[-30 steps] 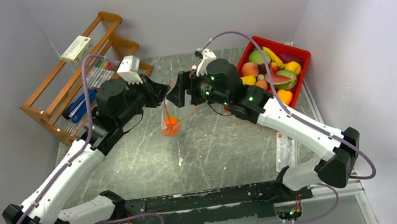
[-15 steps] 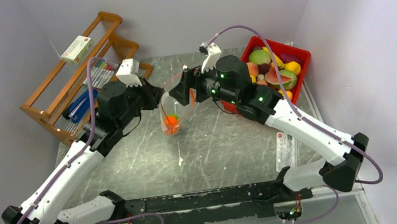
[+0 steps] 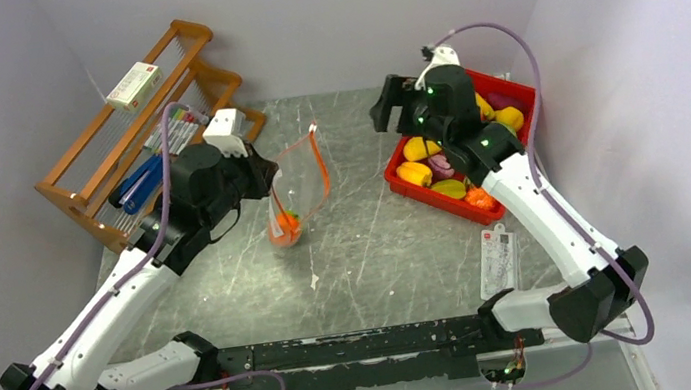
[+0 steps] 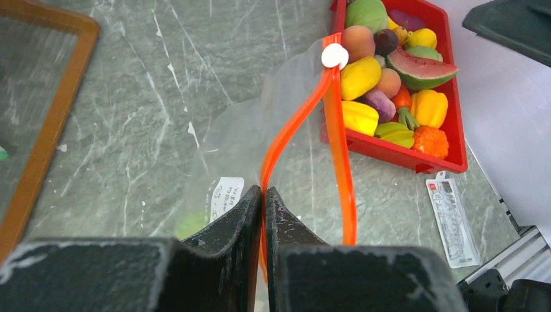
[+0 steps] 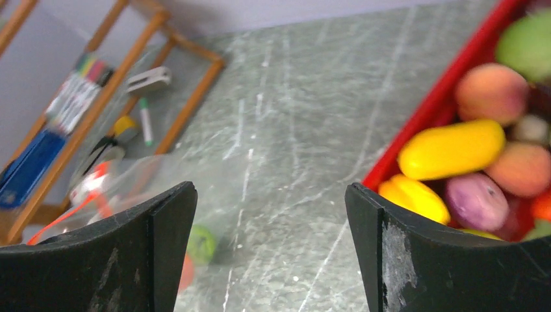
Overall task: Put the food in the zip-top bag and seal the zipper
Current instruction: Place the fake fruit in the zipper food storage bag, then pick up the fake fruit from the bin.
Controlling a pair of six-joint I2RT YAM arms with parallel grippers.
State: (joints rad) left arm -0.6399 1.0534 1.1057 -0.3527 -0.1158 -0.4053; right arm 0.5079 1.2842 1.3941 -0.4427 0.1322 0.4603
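Observation:
My left gripper [image 3: 267,178] is shut on the orange-red zipper [image 4: 286,133] of the clear zip-top bag [image 3: 292,190] and holds it up over the table; the mouth gapes open. In the left wrist view the gripper [image 4: 263,192] pinches one side of the strip, beside the white label [image 4: 225,196]. An orange and green toy food [image 3: 286,226] lies in the bag's bottom. My right gripper [image 3: 393,108] is open and empty, above the left end of the red tray [image 3: 438,195] of toy food [image 4: 360,77]. The right wrist view shows the gripper [image 5: 271,208] open, the bag [image 5: 130,179] at left.
A wooden rack [image 3: 92,198] with pens and a small box stands at the back left. A flat packaged item [image 3: 498,263] lies at the right near the front. The black arm rail [image 3: 361,346] runs along the near edge.
My right gripper has moved away from the bag's mouth and swung right and back to the red tray. The tray has not moved. The left gripper keeps holding the zipper.

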